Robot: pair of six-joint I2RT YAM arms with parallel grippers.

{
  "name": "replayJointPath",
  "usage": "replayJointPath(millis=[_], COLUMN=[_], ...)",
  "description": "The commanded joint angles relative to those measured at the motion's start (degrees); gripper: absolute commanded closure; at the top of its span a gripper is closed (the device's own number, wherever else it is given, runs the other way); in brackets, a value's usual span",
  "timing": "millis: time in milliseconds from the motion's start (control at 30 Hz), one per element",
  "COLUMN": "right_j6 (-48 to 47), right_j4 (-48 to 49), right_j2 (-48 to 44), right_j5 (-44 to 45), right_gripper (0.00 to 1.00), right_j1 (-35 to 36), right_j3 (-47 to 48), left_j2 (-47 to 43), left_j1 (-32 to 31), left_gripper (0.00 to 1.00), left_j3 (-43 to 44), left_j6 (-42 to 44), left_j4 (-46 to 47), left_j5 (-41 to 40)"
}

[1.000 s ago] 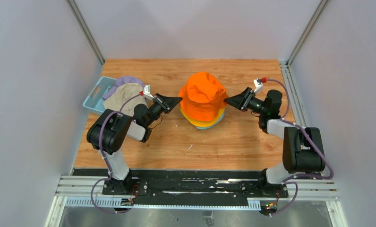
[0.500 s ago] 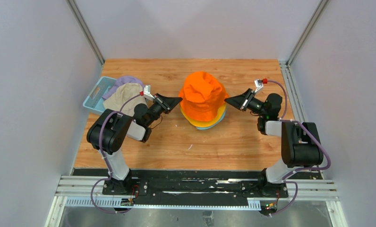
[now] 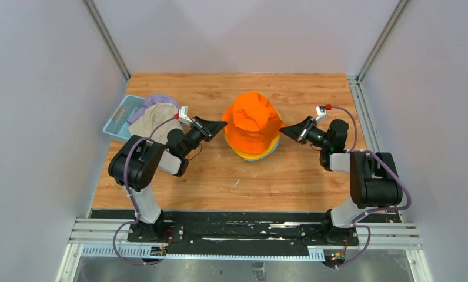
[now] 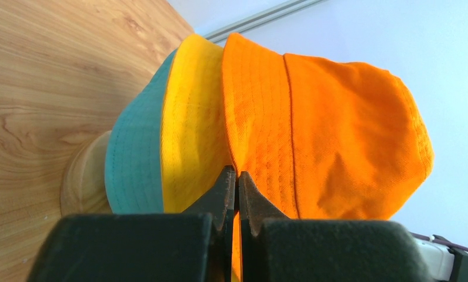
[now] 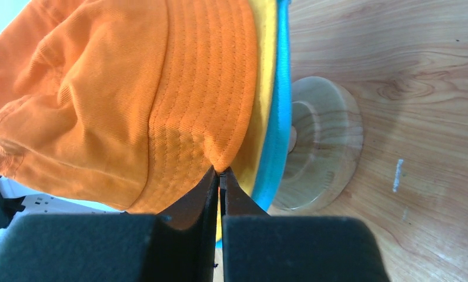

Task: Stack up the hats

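Brim of orange hat [image 3: 252, 120] was pinched by left hand [image 4: 237, 179] and right hand [image 5: 220, 176] for seating; release was judged due next.

A rectangular light-brown wood-grain tabletop [image 3: 290, 176] lies beneath the left gripper [image 3: 223, 123] and right gripper [image 3: 281, 130]. Plain pale grey walls [image 3: 237, 35] rise beyond and outboard of them, joined by silver metal corner rails [image 3: 105, 38]. Soft, even light.

right end effector [image 3: 283, 130] lowered, orange hat [image 3: 252, 119] brim tugged down
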Motion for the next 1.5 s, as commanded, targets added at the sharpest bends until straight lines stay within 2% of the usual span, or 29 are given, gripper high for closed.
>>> replayJointPath(millis=[0,400,1200,1233,1300,1367,1467], right_j6=[-4.5,-5.4,-5.5,-5.5,-6.0,-8.5,-13.1], right_j4=[-4.0,-4.6,-4.9,-5.2,-6.7,-10.5,-18.9], right_j2=[0.1,0.9,1.3,1.0,-0.3,-2.5,-6.8], right_j5=[2.8,2.3,1.7,1.7,2.1,3.3,5.6], right_gripper=[0.99,0.99,0.99,0.96,0.84,0.75,0.68], right_j1=[-0.5,-3.6,-3.7,-3.7,-3.7,-3.7,-3.7], right_j3=[-1.3,-1.7,-1.2,-1.1,-1.0,-0.7,0.4], left_j2=[1.4,2.5,1.4,0.9,-0.8,-3.3,-9.1], left_j1=[0.3,0.4,0.8,0.8,0.8,0.8,0.8], left_gripper=[1.0,1.0,1.0,1.0,0.98,0.91,0.78], left_j3=[-0.4,-3.4,-3.1,-2.8,-2.1,-1.5,-0.4], left_j6=[1.0,1.7,3.5,3.6,4.2,5.9,10.9], left_j4=[1.7,2.4,-1.6,-2.3,-4.8,-8.6,-19.1], left_j5=[0.2,-0.4,-0.7,-0.5,-0.4,-0.7,-2.0])
